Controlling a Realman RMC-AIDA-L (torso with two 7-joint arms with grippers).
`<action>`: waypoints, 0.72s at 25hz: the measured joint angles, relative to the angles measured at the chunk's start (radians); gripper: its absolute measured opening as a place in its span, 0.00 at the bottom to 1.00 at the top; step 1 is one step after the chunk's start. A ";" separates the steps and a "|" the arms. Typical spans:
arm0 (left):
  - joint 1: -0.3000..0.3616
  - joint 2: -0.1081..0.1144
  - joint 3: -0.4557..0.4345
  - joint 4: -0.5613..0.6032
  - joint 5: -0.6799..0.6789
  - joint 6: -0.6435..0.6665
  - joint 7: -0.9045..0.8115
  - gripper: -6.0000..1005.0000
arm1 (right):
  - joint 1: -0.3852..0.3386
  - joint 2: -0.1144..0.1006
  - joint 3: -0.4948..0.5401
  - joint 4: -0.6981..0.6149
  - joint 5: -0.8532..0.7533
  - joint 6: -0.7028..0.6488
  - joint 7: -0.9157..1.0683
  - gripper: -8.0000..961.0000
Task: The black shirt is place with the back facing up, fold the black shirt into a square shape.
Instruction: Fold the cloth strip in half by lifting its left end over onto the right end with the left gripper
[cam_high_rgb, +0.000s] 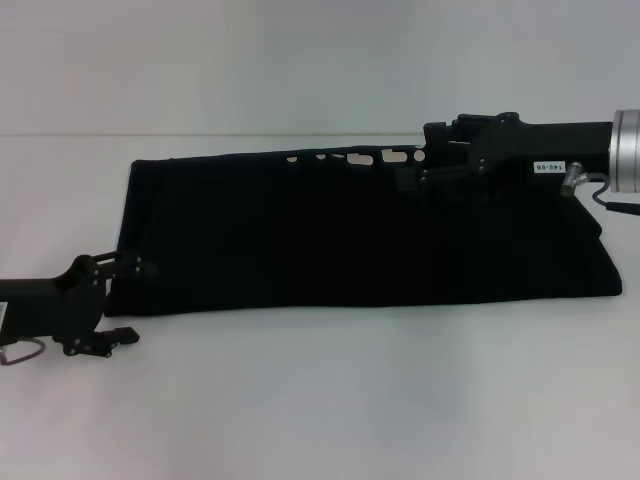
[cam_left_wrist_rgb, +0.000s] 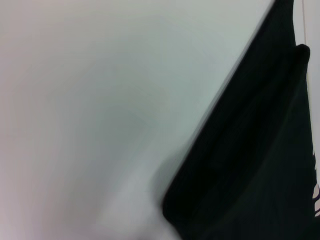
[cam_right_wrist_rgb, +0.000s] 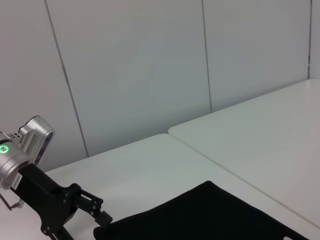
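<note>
Black shirt (cam_high_rgb: 350, 235) folded long, left tool (cam_high_rgb: 125, 300) open at corner, right tool (cam_high_rgb: 440, 160) state unclear, far edge

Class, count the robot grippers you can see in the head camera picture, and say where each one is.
2. The left gripper sits at the near left corner of the black shirt. The right gripper is over the shirt's far edge, right of middle. None seems hidden.

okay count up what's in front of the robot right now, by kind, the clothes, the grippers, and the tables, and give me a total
Shirts: 1, the black shirt, folded into a long band.
Grippers: 2, the left gripper at the shirt's left end, the right gripper over its far edge.
Tables: 2, white table under the shirt, second table beside it.
Total: 5
</note>
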 joint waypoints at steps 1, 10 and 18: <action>0.000 0.000 0.000 -0.001 -0.003 -0.004 0.001 0.95 | -0.001 0.000 0.001 0.000 0.000 0.001 0.000 0.97; -0.002 -0.004 0.000 -0.015 -0.016 -0.046 0.002 0.95 | -0.001 0.000 0.005 0.000 0.001 0.003 -0.001 0.97; -0.005 0.001 -0.012 -0.015 -0.019 -0.067 0.004 0.95 | -0.001 0.000 0.005 0.004 0.016 0.006 -0.001 0.97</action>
